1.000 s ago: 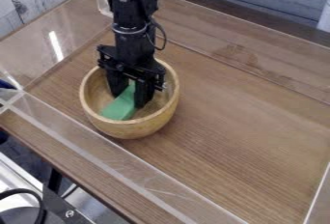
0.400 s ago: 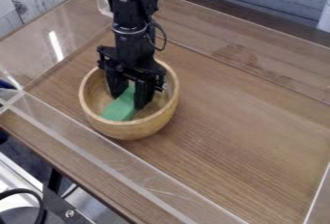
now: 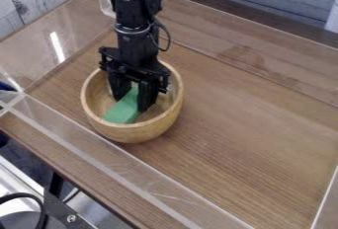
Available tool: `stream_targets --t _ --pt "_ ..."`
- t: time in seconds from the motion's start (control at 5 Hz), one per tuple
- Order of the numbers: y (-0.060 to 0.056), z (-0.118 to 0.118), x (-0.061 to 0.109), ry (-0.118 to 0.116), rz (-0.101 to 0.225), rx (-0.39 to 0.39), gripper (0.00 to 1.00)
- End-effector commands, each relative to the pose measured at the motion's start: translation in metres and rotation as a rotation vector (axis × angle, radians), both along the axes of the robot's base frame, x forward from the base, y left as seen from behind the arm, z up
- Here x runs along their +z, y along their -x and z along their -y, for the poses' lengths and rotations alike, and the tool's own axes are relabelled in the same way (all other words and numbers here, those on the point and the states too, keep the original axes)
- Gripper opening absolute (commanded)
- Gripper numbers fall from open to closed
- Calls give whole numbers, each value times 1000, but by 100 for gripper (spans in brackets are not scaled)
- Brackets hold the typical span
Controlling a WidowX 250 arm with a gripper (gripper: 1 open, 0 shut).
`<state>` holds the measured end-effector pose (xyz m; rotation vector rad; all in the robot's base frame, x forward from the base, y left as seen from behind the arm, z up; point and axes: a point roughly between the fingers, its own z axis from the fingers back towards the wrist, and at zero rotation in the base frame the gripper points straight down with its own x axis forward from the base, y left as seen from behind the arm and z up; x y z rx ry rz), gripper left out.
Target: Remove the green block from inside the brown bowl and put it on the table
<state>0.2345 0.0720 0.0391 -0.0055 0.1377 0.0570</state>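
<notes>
nothing is differing from the earlier frames: the arm (image 3: 129, 11), the tool (image 3: 136, 87), the green block (image 3: 125, 108) and the brown bowl (image 3: 132, 109) are all sitting where they were a second ago.

no brand, label or writing is showing anywhere that can be read.

counting: 1 arm, 1 tool, 1 green block, 1 brown bowl, 1 bench (image 3: 244, 124) with clear walls (image 3: 79, 144) running along its edges.

the tool is pointing straight down into the bowl, its 2 dark fingers (image 3: 114, 79) standing partly apart, 1 on each side of the block's upper end. whether they are actually pressing on the block i cannot tell, since the tool is covering that end.

the green block is lying tilted inside the bowl, its lower end resting near the bowl's front-left inner wall and its upper end rising between the fingers. the bowl is sitting on the bench toward the left edge, just behind the near clear wall, well apart from the right edge.
</notes>
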Motion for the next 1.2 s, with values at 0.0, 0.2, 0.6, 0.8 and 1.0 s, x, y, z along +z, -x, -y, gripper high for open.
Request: stream_targets --t 0.0,0.2,0.6,0.8,1.0 --pt "-12 -2 20 -23 75 -4 0" --pt "-12 -2 21 -22 74 -3 0" --pt "-12 -1 23 -21 73 0 0" --pt "-12 0 24 -20 73 2 0" --pt "-12 0 25 -19 72 3 0"
